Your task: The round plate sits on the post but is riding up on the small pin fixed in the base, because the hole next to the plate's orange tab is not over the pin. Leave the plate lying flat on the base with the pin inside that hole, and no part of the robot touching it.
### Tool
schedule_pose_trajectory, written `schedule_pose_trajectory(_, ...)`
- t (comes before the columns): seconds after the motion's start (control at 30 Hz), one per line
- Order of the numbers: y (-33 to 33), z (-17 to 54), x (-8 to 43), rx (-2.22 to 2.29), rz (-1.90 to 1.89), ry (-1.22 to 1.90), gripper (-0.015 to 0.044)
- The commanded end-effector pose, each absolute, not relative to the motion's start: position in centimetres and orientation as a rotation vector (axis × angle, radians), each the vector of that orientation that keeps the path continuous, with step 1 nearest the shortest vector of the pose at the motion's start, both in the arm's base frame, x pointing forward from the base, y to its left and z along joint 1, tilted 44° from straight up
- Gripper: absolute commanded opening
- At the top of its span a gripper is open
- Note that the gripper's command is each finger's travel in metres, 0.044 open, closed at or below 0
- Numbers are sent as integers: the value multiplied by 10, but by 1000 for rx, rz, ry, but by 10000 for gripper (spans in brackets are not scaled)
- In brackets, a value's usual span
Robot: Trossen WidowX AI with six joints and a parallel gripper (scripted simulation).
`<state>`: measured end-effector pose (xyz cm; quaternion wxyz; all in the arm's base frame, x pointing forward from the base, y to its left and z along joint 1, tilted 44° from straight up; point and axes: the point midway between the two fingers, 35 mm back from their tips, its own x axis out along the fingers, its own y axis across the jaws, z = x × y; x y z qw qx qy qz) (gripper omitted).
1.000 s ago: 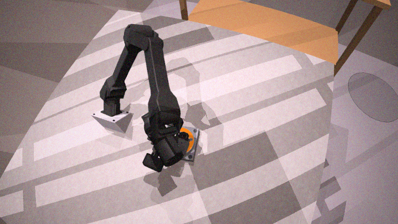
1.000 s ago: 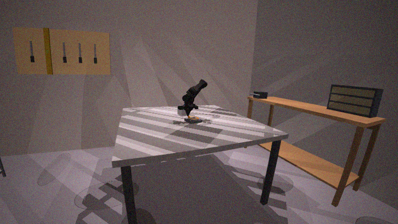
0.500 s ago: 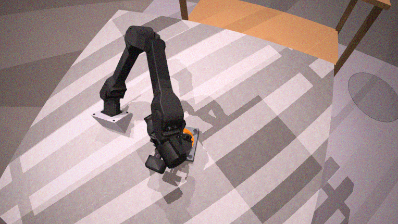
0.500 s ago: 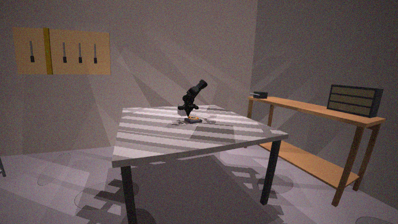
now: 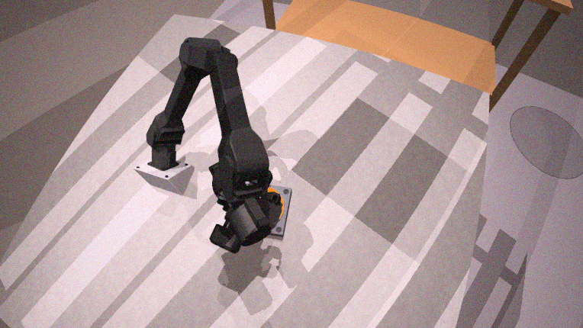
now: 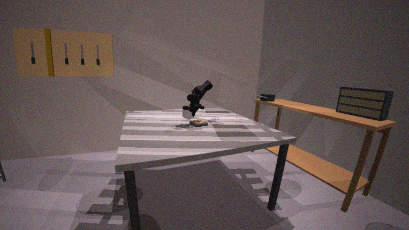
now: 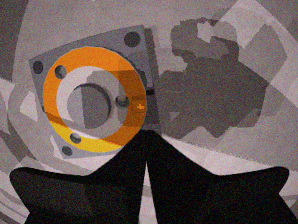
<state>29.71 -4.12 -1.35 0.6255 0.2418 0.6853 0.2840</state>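
1. The gripper point(image 7: 145, 141) is clenched with nothing between its fingers; in the wrist view the two dark fingers meet at a point.
2. That point sits at the plate's point(image 7: 93, 99) five o'clock edge; whether it touches the rim cannot be told.
3. The orange plate is a ring around the post point(image 7: 95, 104) on the grey square base point(image 7: 136, 43) (its lower-left rim is lit brighter than the rest).
4. Small holes dot the ring; one lies at three o'clock of the post.
5. From the top view, the arm point(image 5: 228, 101) covers most of the plate point(image 5: 274, 190), near the striped table's point(image 5: 367, 162) centre.
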Motion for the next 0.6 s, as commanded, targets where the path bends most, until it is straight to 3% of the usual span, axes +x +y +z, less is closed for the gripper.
schedule_pose_trajectory(0.0,-49,-5,298,546,653,1571,0)
schedule_pose_trajectory(0.57,-45,-10,298,554,649,1568,0)
